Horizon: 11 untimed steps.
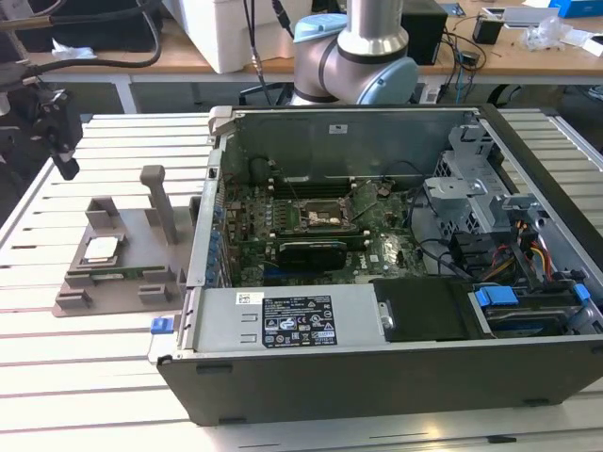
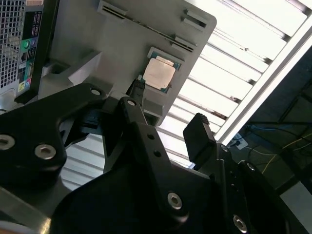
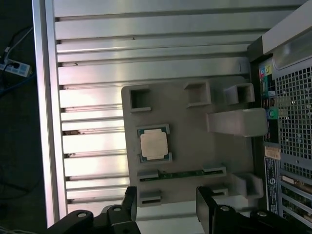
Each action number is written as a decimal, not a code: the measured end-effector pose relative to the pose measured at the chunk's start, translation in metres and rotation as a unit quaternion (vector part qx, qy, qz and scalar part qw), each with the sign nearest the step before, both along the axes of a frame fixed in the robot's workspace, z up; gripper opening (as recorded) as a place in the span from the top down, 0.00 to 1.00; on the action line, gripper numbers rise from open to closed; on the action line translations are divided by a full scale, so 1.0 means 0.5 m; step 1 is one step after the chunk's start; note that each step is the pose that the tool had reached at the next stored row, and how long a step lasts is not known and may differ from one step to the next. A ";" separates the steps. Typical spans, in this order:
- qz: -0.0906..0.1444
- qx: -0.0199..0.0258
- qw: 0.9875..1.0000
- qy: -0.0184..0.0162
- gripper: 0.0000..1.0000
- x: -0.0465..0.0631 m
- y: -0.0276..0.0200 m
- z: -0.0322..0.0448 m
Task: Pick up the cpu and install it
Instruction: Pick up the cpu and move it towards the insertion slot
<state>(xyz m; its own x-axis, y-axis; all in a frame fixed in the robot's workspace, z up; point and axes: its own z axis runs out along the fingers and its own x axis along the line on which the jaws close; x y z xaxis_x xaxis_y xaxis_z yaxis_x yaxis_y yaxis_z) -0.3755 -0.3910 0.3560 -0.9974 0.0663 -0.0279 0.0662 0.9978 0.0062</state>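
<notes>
The cpu (image 1: pixel 101 248), a small square chip with a silvery top, lies flat in a recess of the grey fixture (image 1: pixel 141 231) on the slatted table, at the exterior view's left of the computer case. Both wrist views show the cpu (image 3: pixel 154 144) (image 2: pixel 159 73) sitting untouched in its seat. My gripper (image 1: pixel 64 155) hangs in the air above and behind the fixture. Its black fingers (image 3: pixel 129 200) stand apart, so the gripper (image 3: pixel 168 195) (image 2: pixel 167 103) is open with nothing between them. The motherboard's socket (image 1: pixel 316 217) sits in the middle of the case.
The open computer case (image 1: pixel 377 348) takes up the exterior view's middle and right, with drive bays and cables (image 1: pixel 509 245) at its right. A green memory stick (image 3: pixel 183 174) lies in a fixture slot beside the cpu. A tall grey post (image 1: pixel 158 202) rises from the fixture.
</notes>
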 end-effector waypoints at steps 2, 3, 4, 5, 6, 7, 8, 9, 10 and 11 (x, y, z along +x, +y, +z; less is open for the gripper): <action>0.000 0.000 1.000 0.000 0.40 0.000 0.0087 -0.003; 0.000 0.000 1.000 0.000 0.40 0.000 0.0134 -0.007; 0.000 0.000 1.000 0.000 0.40 0.000 0.0159 -0.010; 0.000 0.000 1.000 0.000 0.40 0.000 0.0181 -0.013; 0.000 0.000 1.000 0.000 0.40 0.000 0.0213 -0.019; 0.000 0.000 1.000 0.000 0.40 0.000 0.0235 -0.024; 0.000 0.000 1.000 0.000 0.40 0.000 0.0249 -0.027; 0.001 0.000 1.000 0.000 0.40 0.000 0.0261 -0.034; 0.002 0.000 1.000 0.000 0.40 0.000 0.0268 -0.040; 0.004 0.000 1.000 0.000 0.40 0.000 0.0273 -0.043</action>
